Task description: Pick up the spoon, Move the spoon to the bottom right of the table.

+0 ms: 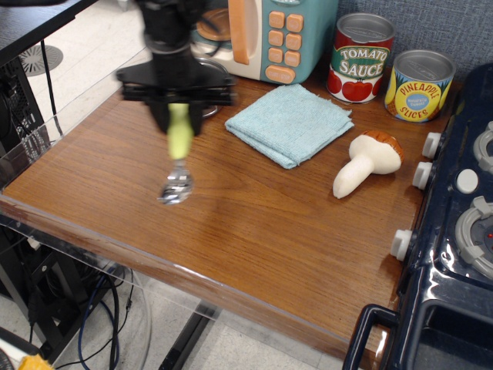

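Observation:
My gripper (178, 116) is shut on the yellow-green handle of the spoon (179, 158). The spoon hangs down from the jaws with its shiny metal bowl lowest, lifted above the left-middle of the brown wood-grain table (254, 231). The image of the arm and spoon is motion-blurred. The knobbed end of the handle is hidden inside the jaws.
A light blue cloth (290, 122) lies right of the gripper. A toy mushroom (366, 163) lies further right. A metal pot (208, 81) and toy microwave (262, 35) stand behind. Two cans (360, 58) stand at the back right. A dark blue toy stove (454, 223) fills the right edge.

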Robot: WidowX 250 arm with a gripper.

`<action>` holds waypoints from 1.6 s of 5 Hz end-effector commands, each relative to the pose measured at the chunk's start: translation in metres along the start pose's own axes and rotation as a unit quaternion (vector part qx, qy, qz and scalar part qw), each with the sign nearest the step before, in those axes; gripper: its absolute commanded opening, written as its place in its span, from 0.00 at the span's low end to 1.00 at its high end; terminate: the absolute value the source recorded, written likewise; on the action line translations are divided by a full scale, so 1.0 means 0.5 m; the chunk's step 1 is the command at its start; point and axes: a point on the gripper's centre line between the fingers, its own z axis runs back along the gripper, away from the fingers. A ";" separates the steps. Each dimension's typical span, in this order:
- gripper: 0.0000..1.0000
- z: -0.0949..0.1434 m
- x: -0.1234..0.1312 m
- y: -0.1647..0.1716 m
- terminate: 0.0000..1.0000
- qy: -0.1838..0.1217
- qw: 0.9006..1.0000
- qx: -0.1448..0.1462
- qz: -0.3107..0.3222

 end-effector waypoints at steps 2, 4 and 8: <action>0.00 0.074 -0.054 -0.226 0.00 -0.029 0.980 -0.122 -0.151; 0.00 0.037 -0.121 -0.316 0.00 0.000 0.966 -0.131 -0.221; 1.00 -0.030 -0.143 -0.327 0.00 0.018 0.968 -0.089 -0.235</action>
